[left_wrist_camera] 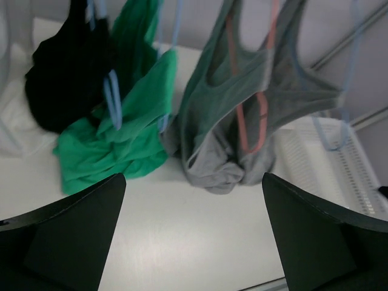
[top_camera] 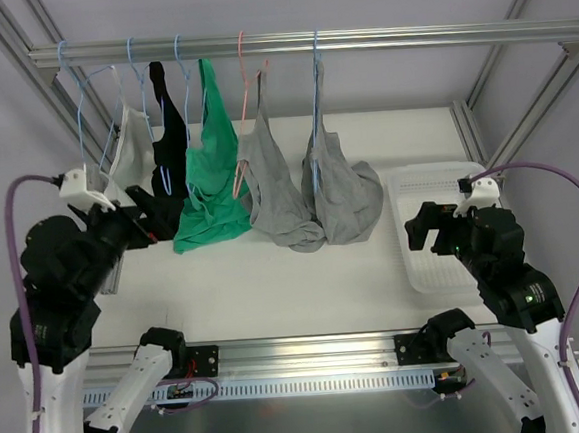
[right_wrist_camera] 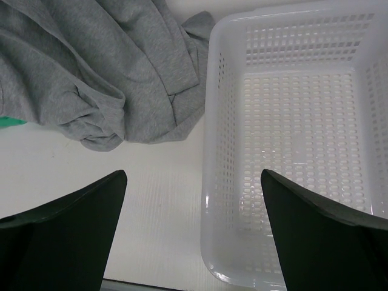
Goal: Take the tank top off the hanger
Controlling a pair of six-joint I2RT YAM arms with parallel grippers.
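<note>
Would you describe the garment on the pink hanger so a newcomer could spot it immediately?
Look along the metal rail at the back. The fourth garment from the left is a grey tank top, beside the green one. Only its hanger is pink; the rest are blue.

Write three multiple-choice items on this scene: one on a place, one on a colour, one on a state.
1. Where on the table is the white basket?
A. left side
B. right side
C. centre

2. What colour is the hanger carrying the grey tank top beside the green tank top?
A. pink
B. yellow
C. black

3. The right tool is:
A. shut on a hanger
B. open, holding nothing
C. shut on cloth

Answers: B, the top view shows it at right; A, its hook shows pink; B, its jaws stand wide apart.
</note>
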